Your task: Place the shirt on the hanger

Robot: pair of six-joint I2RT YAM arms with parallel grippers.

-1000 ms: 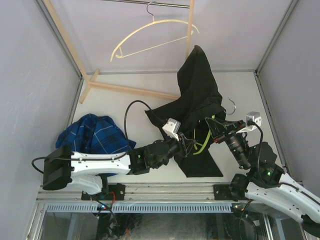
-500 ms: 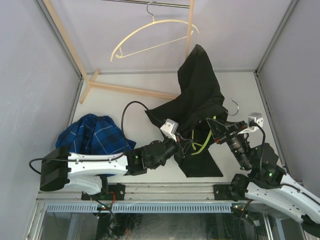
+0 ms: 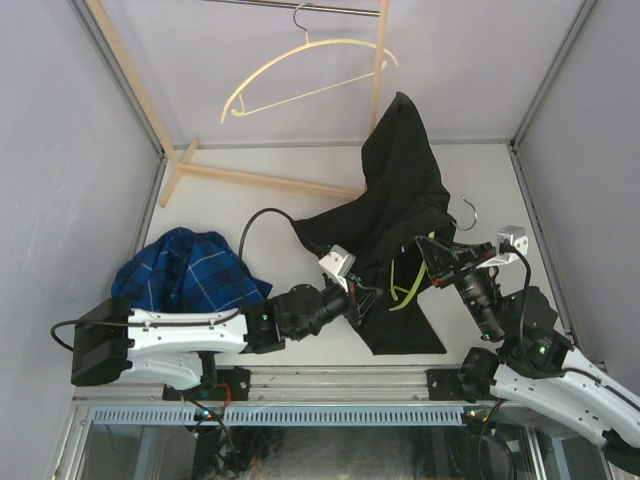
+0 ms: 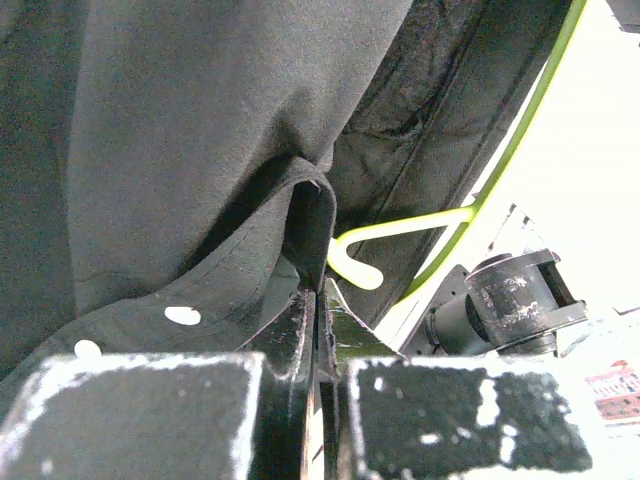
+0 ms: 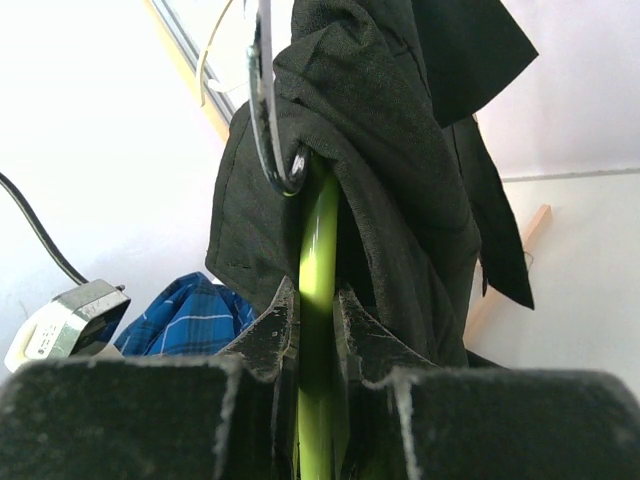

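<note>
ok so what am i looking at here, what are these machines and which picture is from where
Two robot arms are bolted at the near edge of a table. The wide picture looks down from above and behind them; the two close-ups come from cameras on their wrists. The left gripper is shut on an edge of the black shirt. The right gripper clamps the lime-green hanger, which the shirt drapes over. A blue plaid shirt lies on the left, and a cream hanger hangs at the back.
</note>
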